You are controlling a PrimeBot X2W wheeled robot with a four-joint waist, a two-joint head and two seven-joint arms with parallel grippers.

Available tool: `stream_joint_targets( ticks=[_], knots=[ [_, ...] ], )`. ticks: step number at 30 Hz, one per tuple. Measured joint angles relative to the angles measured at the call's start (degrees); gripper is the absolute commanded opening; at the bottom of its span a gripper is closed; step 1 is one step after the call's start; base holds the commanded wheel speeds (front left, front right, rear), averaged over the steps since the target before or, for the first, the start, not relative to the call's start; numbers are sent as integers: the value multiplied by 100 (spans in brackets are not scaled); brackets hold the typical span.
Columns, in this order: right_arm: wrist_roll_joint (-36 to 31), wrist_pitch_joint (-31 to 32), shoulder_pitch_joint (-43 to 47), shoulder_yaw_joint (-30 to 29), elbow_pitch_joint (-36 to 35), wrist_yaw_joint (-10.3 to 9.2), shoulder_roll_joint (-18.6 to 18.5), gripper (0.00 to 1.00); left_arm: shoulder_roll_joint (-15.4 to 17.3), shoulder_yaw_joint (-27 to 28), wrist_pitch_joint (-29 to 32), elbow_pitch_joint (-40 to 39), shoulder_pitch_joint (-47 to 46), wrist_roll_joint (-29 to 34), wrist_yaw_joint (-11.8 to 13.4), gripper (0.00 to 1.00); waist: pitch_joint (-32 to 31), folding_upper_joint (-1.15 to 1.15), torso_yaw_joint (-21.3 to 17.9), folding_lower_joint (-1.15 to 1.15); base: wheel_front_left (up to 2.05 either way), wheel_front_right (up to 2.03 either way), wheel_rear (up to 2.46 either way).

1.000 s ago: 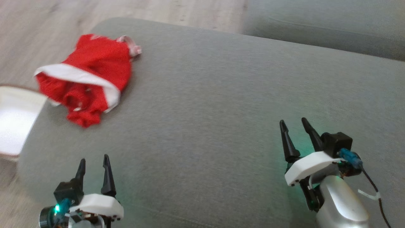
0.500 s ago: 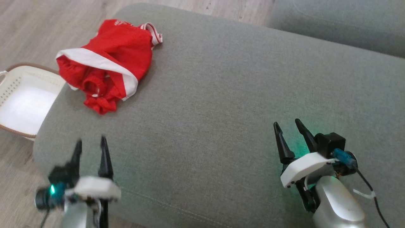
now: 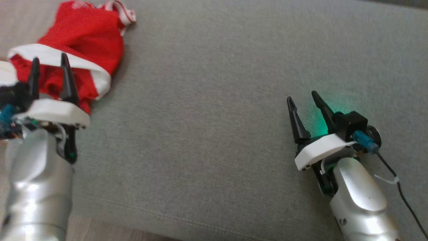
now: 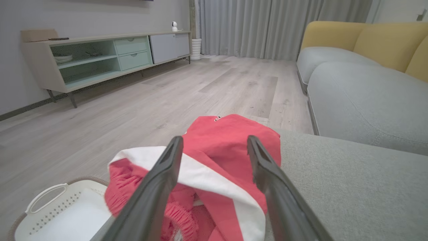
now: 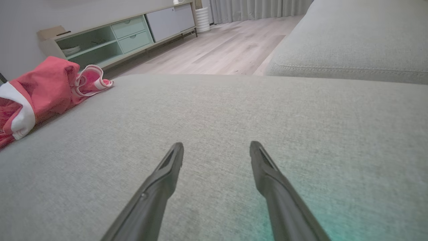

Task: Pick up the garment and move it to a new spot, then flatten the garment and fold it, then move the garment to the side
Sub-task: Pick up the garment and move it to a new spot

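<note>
One crumpled garment lies in a heap at the upper left of the head view, on the left end of a grey cushion. It is red cloth with a white band folded across it and striped trim at the top.

The left gripper sits over the lower part of that heap, jaws wide and holding nothing. In the left wrist view the two fingers frame the white band and the red bulge behind it.

The right gripper is well apart at the middle right of the head view. Its jaws are also spread wide and empty, above bare cushion.

I judge this to be the first step, the reach for the pick-up, with no grasp made yet. The next move calls for bringing the left jaws down into the cloth and closing on a thick fold. The white band looks like the easiest thing to pinch. After that comes a lift and a carry toward the open middle of the cushion, where there is room to spread the shirt flat.

Several things are hard to make out:
- **Contact:** the left fingertips may already be touching the cloth, but neither the head view nor the left wrist view settles it.
- **Garment edges:** the top is cut off at the upper edge of the head view, and its near side is covered by the gripper.
- **Shape of the heap:** which part is collar, hem or sleeve cannot be sorted out.
- **Basket:** a white basket shows at the lower left of the left wrist view, below the cushion's end and partly cropped.
</note>
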Motion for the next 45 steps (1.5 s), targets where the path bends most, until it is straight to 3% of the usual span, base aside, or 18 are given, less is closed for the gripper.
stream_joint_targets(
  ticks=[7,17,24,26,30,35,45],
  knots=[
    [-182,-8,-180,57,-283,0,-90,100,644,-749,168,693,-804,-870,0,100,575,0,-347,-1,0,0,0],
    [-181,-66,-552,140,-715,0,-112,100,964,-1237,510,1473,-1191,-1585,0,100,1158,0,-813,-1,0,0,0],
    [-180,-124,-699,145,-881,1,-108,100,969,-1284,1027,2006,-1439,-2014,0,100,1421,0,-1015,-2,0,0,0],
    [-179,-124,-733,136,-880,1,-103,100,989,-1281,1060,2076,-1499,-2071,2,0,1427,0,-1054,-2,0,0,0],
    [-169,-124,-734,78,-799,1,-102,100,1022,-1300,881,2142,-1524,-2103,1,0,1360,0,-1079,-1,0,0,0],
    [-69,-122,-720,-137,-495,1,-98,100,1058,-1464,243,1920,-1539,-2031,1,0,1111,0,-1084,0,0,0,0],
    [180,-69,-91,-133,-189,1,-96,100,1201,-2033,-1,510,-1674,-1834,1,0,425,0,-1265,-1,0,0,0]
  ],
)
